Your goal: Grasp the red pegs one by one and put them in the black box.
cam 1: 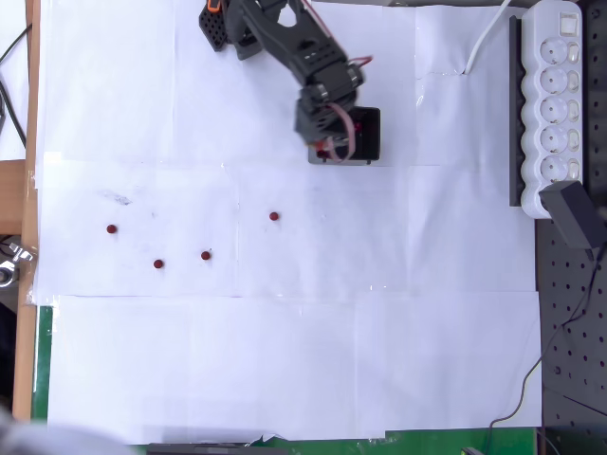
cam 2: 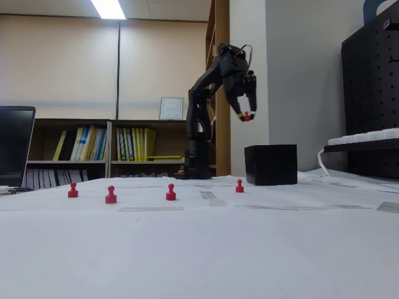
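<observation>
Four red pegs stand on the white-papered table (cam 1: 285, 370) waiting for you. Going left to right in the overhead view, they are the far-left peg (cam 1: 111, 228), the low peg (cam 1: 158, 263), the middle peg (cam 1: 206, 254) and the peg nearest the box (cam 1: 274, 216); all are well apart from one another.

Further right, your gripper (cam 2: 247, 116) hangs high above the near edge of the black box (cam 2: 270, 164), with a carried peg (cam 2: 247, 116) clamped between the fingers, as the fixed view shows. In the overhead view the arm covers part of the box, so you cannot tell how many pegs already lie inside.

You appear to be in the delivery step. The side view suggests the gripper sits slightly short of the box opening, so the next move calls for a little more reach over the middle, then parting the fingers. After that, the peg nearest the box looks like the easiest pick.
</observation>
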Controlling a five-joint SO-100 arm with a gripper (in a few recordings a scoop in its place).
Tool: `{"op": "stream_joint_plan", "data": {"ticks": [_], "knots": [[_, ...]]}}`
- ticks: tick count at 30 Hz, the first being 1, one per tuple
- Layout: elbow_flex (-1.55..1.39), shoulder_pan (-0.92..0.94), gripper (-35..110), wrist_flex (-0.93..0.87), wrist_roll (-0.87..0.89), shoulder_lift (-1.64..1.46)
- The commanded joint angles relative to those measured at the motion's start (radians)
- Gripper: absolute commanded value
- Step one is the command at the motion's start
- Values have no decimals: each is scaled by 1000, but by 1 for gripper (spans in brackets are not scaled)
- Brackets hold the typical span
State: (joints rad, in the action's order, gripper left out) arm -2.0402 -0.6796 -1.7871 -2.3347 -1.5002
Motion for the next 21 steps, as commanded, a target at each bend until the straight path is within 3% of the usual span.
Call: {"op": "stream_joint_plan", "data": {"ticks": [1, 11, 21], "knots": [[-43, -78, 0, 34, -44, -58], [164, -115, 0, 308, -55, -190], [244, -117, 8, 351, -32, -199]]}}
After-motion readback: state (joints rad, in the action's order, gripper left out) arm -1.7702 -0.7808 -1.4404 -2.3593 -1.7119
